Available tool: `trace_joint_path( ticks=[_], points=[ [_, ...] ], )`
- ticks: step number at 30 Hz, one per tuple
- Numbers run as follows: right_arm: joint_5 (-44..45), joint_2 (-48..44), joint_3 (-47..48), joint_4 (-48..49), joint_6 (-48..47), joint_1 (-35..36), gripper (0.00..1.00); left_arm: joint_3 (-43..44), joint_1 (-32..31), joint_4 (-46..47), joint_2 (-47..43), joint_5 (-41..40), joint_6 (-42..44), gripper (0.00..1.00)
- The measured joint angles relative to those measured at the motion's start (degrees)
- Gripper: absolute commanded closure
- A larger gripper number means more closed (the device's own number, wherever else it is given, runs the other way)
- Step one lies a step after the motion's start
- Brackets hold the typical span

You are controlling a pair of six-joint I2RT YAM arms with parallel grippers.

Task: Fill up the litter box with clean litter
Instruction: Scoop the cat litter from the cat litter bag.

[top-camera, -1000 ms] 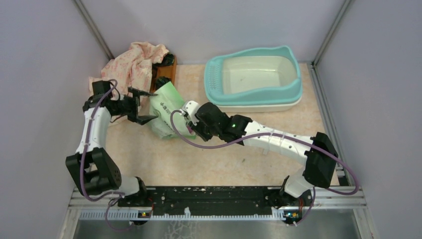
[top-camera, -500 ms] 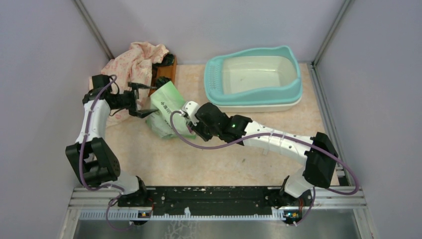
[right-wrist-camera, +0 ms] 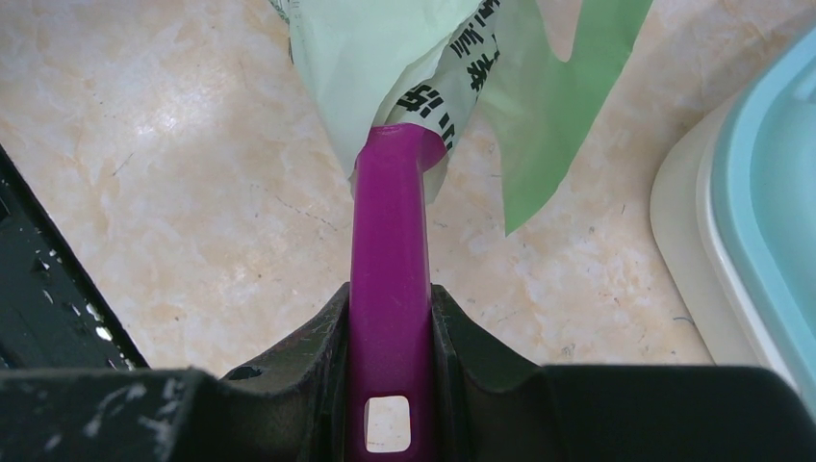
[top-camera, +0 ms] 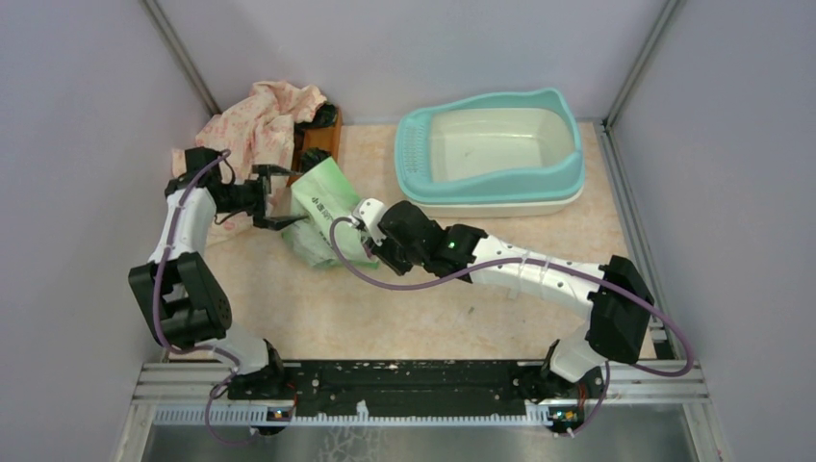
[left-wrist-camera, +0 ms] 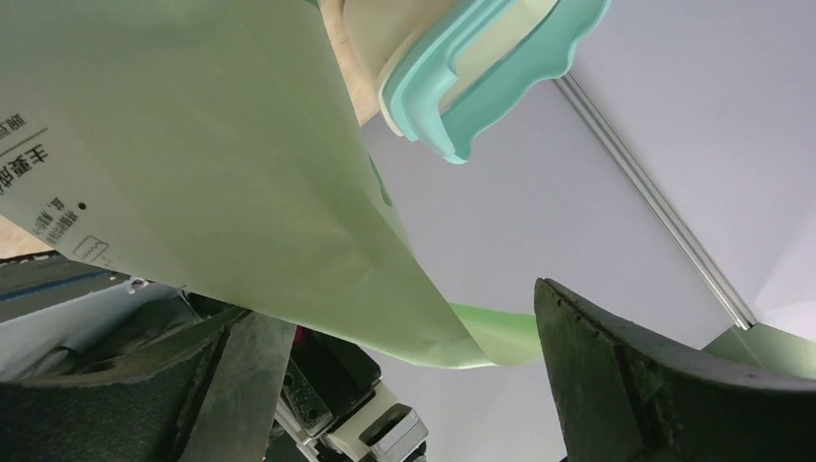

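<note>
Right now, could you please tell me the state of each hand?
Left hand: open, at the green bag's edge, gripping nothing.
Right hand: shut on the purple scoop, whose far end is inside the bag.

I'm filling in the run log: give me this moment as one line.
left gripper: open at bag edge | right gripper: shut on purple scoop, its end inside bag | litter box: not yet filled

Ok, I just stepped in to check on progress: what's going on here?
The right fingers are shut on the handle of a purple scoop, whose head is pushed into the mouth of a pale green bag. The left fingers stand wide open on either side of the bag's top edge, not gripping it. The litter box sits at the far right, its basin bare: no litter is in it yet.
</note>
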Motion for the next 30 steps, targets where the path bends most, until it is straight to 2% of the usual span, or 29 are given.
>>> trace_joint_path(
  ticks=[1,5,6,8,9,15,20,22,30],
  points=[
    [0.0,0.0,0.0,0.0,0.0,0.0,1.0,0.1,0.0,-0.2,0.5,0.0,0.2,0.09],
    [0.1,0.0,0.0,0.2,0.0,0.0,1.0,0.1,0.0,-0.2,1.6,0.6,0.8,0.4],
    [0.1,0.0,-0.1,0.2,-0.1,0.0,1.0,0.1,0.0,0.2,1.6,0.9,1.0,0.54],
    [0.1,0.0,-0.3,0.3,-0.3,0.0,1.0,0.1,0.0,1.2,1.6,1.9,1.5,0.93],
    [0.2,0.0,-0.3,0.3,-0.4,0.0,1.0,0.1,0.0,1.8,1.6,2.3,1.4,1.0],
    [1.9,-0.5,-1.8,2.6,-0.8,0.1,1.0,-3.7,0.0,10.3,0.5,4.5,3.0,1.0],
    [3.2,-2.6,-4.9,5.5,-0.8,0.4,1.0,-18.3,0.4,32.3,-9.1,6.0,-8.4,1.0],
    [4.1,-4.1,-6.4,6.6,-0.8,0.5,1.0,-21.9,0.8,37.7,-12.0,6.3,-12.5,1.0],
    [7.7,-9.5,-7.5,11.6,0.3,0.3,1.0,-24.3,0.9,46.4,-17.1,8.7,-19.9,1.0]
  ],
)
